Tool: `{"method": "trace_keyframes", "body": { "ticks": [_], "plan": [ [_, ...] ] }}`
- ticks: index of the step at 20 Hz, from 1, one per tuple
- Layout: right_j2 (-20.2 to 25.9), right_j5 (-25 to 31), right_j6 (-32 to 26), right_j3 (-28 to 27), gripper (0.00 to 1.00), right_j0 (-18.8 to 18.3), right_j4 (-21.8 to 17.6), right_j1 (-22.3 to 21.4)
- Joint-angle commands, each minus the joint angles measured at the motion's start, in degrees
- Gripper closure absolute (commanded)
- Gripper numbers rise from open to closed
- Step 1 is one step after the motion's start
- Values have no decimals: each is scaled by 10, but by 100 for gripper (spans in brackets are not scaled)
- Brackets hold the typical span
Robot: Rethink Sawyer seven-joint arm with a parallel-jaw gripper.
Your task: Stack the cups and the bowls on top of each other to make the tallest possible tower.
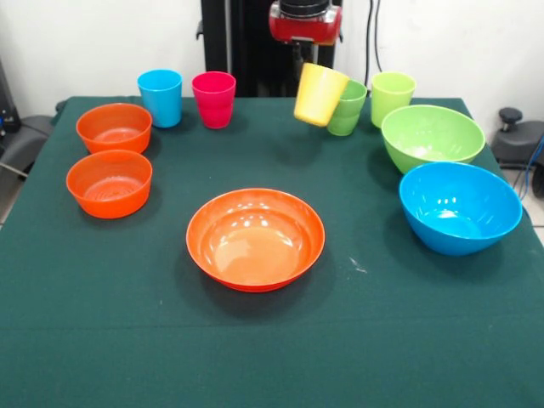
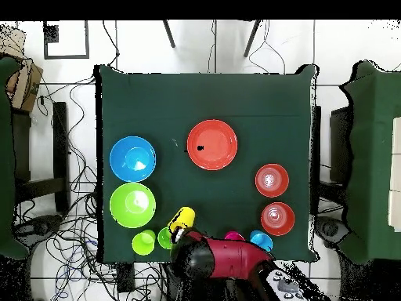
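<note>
Nearest the camera sits the wide orange bowl (image 1: 255,240), upright and empty on the counter (image 1: 382,340). It lies well out from the fingers with open cloth all round it, and it looks like the natural base for the tower. Nothing is stacked on it yet.

At the fingers (image 1: 308,61) hangs the yellow cup (image 1: 320,95), mouth up and tilted, its base clear of the cloth. The fingertips themselves are hard to make out. Since the cup hangs at a slant under the red wrist, I judge that they are clamped on its rim. The slant suggests a pinch on one wall rather than across the whole mouth.

Just beside the held cup, close enough to overlap it in the front view, stands a light green cup (image 1: 348,110). A second light green cup (image 1: 393,98) stands one step farther out. On the other side of the fingers come the pink cup (image 1: 213,99) and, beyond it, the sky blue cup (image 1: 161,98).

Farther out past the green cups are the lime green bowl (image 1: 433,136) and then the blue bowl (image 1: 460,206). Past the sky blue cup lie the two small orange bowls (image 1: 114,127), one behind the other.

That makes five cups: one yellow, one pink, one sky blue and two light green. There are also five bowls: three orange, one lime green and one blue.
</note>
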Motion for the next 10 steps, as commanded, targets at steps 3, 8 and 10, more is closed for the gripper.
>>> {"method": "trace_keyframes", "body": {
  "ticks": [3,8,10],
  "plan": [
    [89,115,23,-105,100,8,61,-9],
    [98,136,22,-106,100,0,74,-24],
    [98,141,18,-112,100,-2,74,-19]
  ]
}}
